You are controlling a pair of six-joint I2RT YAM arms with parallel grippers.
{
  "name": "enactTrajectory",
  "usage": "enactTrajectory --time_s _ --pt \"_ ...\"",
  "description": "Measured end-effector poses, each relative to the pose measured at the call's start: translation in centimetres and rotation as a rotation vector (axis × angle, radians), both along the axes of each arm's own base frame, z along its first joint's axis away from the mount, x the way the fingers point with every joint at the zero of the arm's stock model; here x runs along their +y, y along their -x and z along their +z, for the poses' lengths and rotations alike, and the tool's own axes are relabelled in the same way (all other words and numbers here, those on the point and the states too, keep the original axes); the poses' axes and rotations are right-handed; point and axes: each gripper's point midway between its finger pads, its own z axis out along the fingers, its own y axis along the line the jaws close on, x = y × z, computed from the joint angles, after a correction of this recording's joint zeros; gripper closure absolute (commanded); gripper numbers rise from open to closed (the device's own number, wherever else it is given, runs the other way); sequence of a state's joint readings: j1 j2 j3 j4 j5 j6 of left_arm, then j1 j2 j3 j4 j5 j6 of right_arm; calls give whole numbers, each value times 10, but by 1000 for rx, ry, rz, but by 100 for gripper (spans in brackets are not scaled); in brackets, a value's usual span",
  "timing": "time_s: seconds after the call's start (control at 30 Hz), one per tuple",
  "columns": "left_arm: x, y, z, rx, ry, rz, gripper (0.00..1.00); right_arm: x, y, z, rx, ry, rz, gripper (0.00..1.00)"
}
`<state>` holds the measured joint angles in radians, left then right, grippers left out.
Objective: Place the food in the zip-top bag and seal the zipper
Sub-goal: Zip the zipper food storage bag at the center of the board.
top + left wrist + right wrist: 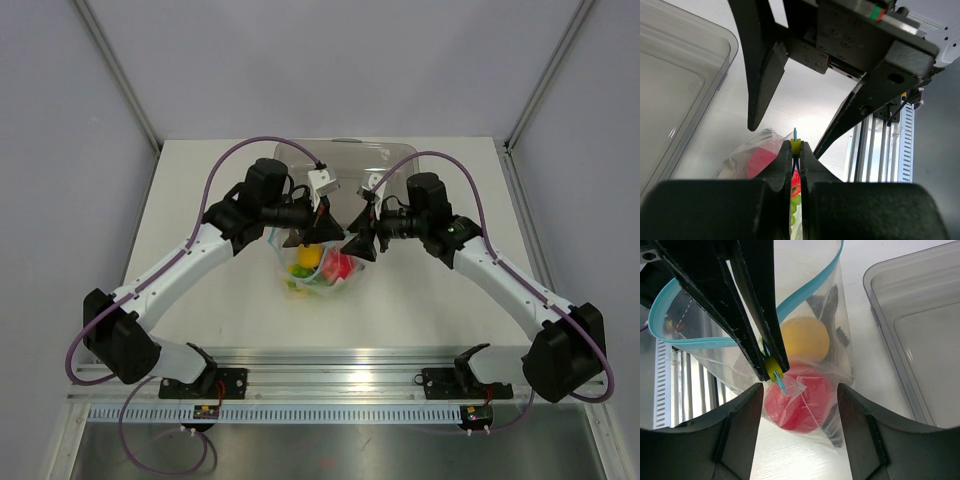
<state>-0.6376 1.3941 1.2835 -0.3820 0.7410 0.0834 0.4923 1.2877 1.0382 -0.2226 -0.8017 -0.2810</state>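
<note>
At the middle of the table, your left gripper (796,148) is pinched together on the zipper (700,342). Its fingertips meet on a small yellow piece with a teal end poking out just past them. Your right gripper (800,390) faces it from the right with its jaws standing well apart, one on each side of that clamped corner. From the wrist views you cannot tell whether either right finger touches the plastic. The zip-top bag (710,362) sits below both grippers, and its teal strip curves round in an open loop, so the mouth gapes. Inside it you can see a red round fruit (800,402) nearest the right gripper, with an orange-yellow round fruit (807,337) just behind, touching it. Something green (795,206) shows lower in the bag. A clear rigid tray (335,158) lies on the far side of the table (420,300), apart from the bag
</note>
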Motion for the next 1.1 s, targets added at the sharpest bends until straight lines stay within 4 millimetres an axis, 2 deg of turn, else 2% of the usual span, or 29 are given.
enactTrajectory --time_s 0.07,0.17,0.2,0.23,0.3,0.37,0.43,0.53,0.77,1.1 --pt "0 0 0 2 -2 0 100 2 0 -3 16 -1 12 34" --pt "1 1 0 6 -6 -1 100 4 2 -3 27 -7 27 44" --pt "1 1 0 6 -6 -1 100 4 2 -1 28 -11 30 49" --pt "1 1 0 6 -6 -1 100 5 2 1 28 -15 33 59" --pt "1 1 0 6 -6 -1 100 7 4 5 23 -27 46 67" --pt "1 1 0 5 -5 -1 100 7 4 7 23 -36 49 82" --pt "1 1 0 4 -5 0 100 8 5 8 32 -41 54 92" --pt "1 1 0 3 -5 0 100 8 7 8 45 -46 58 99" --pt "0 -2 2 -10 2 3 100 5 3 10 28 -57 -5 100" --pt "0 -7 -2 -56 -14 5 100 -16 -11 12 -17 -60 -222 100"
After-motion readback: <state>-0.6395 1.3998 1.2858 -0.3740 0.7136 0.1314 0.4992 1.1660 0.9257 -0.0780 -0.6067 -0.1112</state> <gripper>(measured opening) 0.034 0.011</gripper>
